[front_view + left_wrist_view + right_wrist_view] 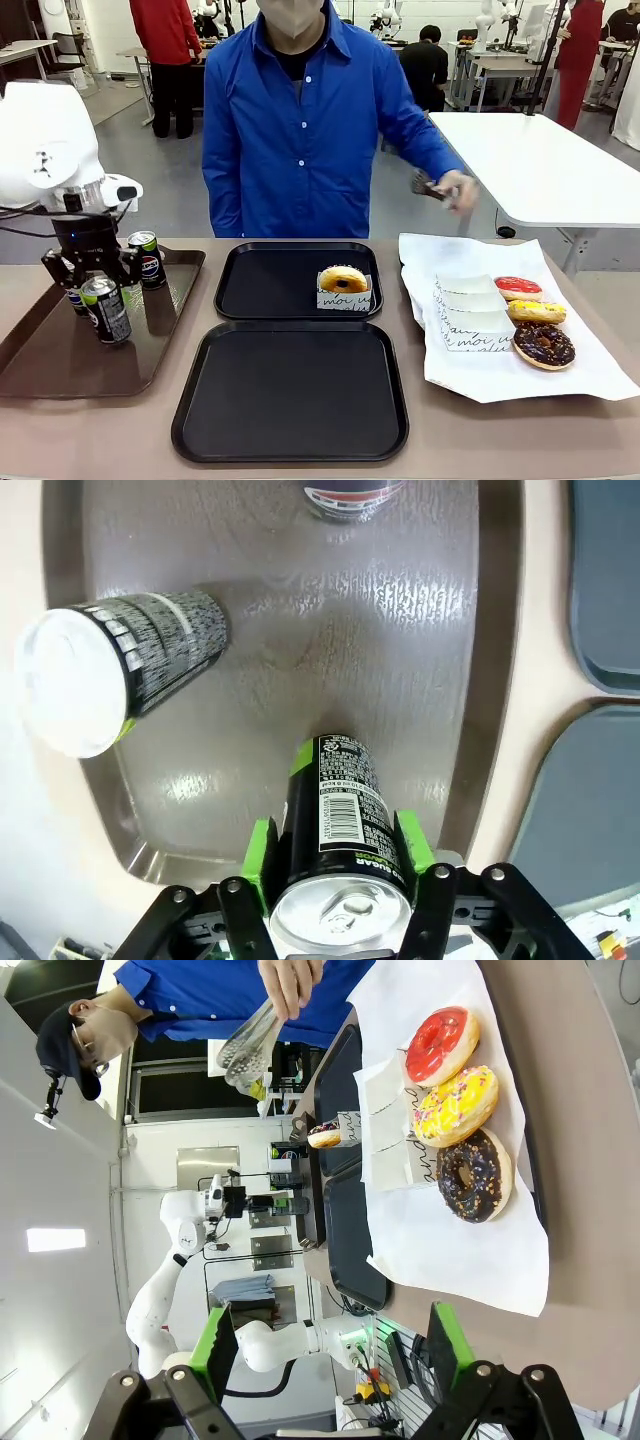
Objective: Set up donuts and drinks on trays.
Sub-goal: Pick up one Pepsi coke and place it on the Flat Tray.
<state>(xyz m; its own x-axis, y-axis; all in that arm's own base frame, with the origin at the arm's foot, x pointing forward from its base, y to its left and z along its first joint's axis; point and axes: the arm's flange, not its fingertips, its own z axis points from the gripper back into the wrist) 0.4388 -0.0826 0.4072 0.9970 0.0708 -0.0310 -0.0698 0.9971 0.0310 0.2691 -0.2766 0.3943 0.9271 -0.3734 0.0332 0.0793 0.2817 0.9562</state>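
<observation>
Nearest us, our left gripper [337, 850] stands over the brown tray [40, 370], its jaws narrowed around the top of an upright green-band can [335, 800]; the pads press it. To the can's right lies the near black tray [290, 392]. Beyond it, the far black tray [270, 283] carries a boxed donut [343, 279] at its right edge.
</observation>
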